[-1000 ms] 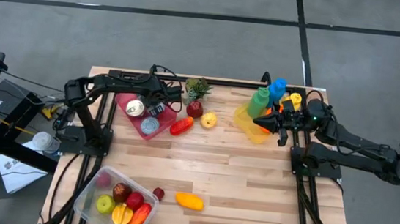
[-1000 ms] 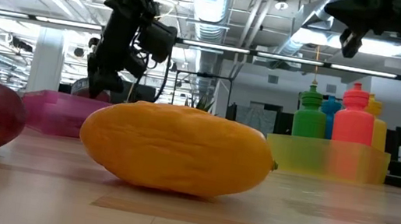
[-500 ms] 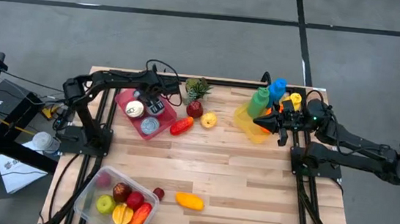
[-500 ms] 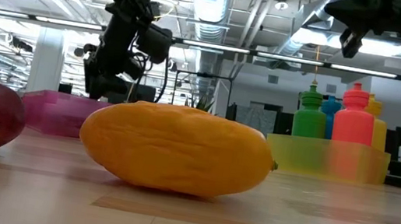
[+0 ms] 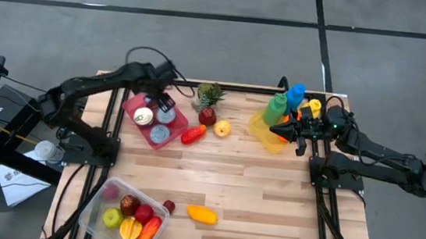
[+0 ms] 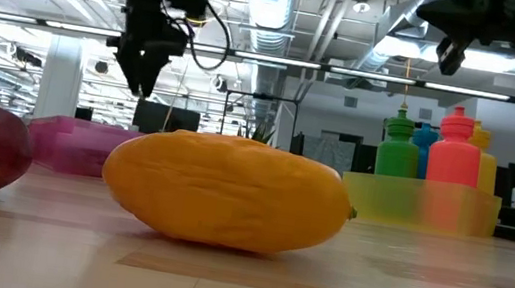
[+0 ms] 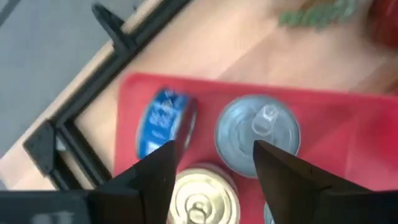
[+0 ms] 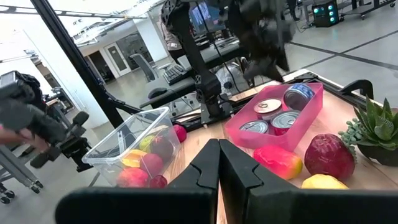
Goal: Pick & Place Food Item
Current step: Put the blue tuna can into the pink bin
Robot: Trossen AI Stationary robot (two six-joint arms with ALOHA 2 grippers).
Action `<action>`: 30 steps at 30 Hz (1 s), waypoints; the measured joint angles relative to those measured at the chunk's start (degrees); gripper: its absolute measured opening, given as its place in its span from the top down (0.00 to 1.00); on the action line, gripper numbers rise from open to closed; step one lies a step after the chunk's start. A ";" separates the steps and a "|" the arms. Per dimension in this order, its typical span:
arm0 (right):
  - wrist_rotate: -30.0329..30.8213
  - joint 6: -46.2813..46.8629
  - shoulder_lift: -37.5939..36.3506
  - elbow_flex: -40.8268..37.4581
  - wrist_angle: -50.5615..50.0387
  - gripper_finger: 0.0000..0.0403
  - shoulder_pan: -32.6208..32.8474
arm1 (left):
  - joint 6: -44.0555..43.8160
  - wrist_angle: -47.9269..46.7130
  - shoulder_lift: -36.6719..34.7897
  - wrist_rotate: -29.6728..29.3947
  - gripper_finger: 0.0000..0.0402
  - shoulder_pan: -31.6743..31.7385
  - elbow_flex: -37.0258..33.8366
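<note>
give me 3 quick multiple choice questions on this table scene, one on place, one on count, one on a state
1. Where are the cans?
A. in the pink tray
B. in the clear bin
C. loose on the table

2. How many cans are in the tray?
A. one
B. two
C. four

3. The right gripper is
A. shut
B. wide open
C. holding a bottle

Answers:
1. A, the cans sit inside the pink tray.
2. C, the right wrist view shows four cans, below the left gripper.
3. A, the right gripper fingers meet, nothing between them.
</note>
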 joint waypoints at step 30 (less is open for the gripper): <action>-0.15 1.05 0.08 0.02 -2.45 1.00 -0.02 | 16.08 4.45 3.89 5.67 0.36 10.29 -5.65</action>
